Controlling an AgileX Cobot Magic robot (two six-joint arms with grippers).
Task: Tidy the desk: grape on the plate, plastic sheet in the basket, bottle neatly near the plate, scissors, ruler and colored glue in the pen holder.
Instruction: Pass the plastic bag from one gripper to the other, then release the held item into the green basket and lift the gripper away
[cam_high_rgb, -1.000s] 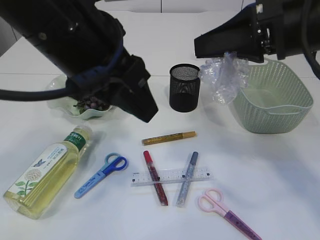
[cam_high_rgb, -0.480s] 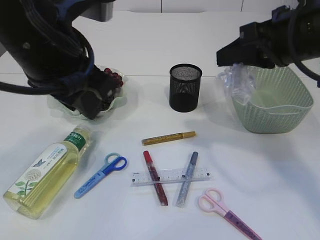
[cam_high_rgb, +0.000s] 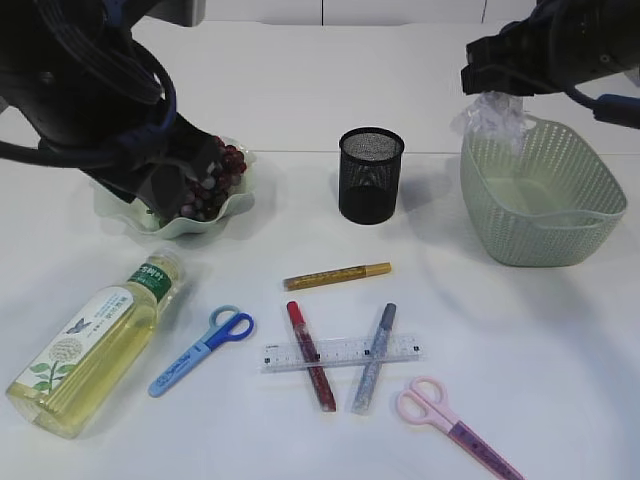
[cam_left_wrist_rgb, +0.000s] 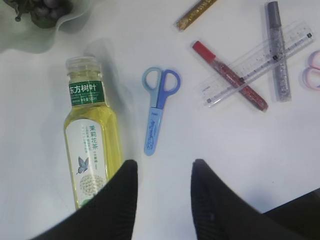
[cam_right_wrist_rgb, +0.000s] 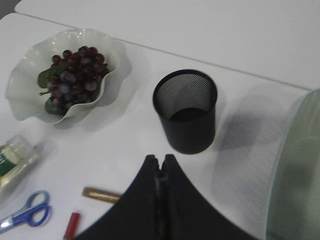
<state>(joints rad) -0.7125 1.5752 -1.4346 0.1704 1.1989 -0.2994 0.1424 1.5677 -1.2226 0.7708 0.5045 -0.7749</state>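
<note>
Exterior view: right gripper (cam_right_wrist_rgb: 161, 172), pinching plastic sheet (cam_high_rgb: 492, 116), is hanging at basket's (cam_high_rgb: 540, 215) eleven o'clock; center before releasing. Left gripper (cam_left_wrist_rgb: 161, 192) is gaping, empty.

The counter (cam_high_rgb: 520, 340) is white. The grapes (cam_right_wrist_rgb: 75, 75) are dark red on a pale green plate (cam_right_wrist_rgb: 30, 85). The bottle (cam_left_wrist_rgb: 92, 140) is yellow with a green label. One pair of scissors (cam_high_rgb: 200, 350) is blue, the other scissors (cam_high_rgb: 455, 425) pink. The pen holder (cam_high_rgb: 371, 175) is black mesh. The basket (cam_high_rgb: 545, 215) is light green.

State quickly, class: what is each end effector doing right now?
Left end effector: open, holding nothing, above the table by the bottle.
Right end effector: shut on the plastic sheet, over the basket.
</note>
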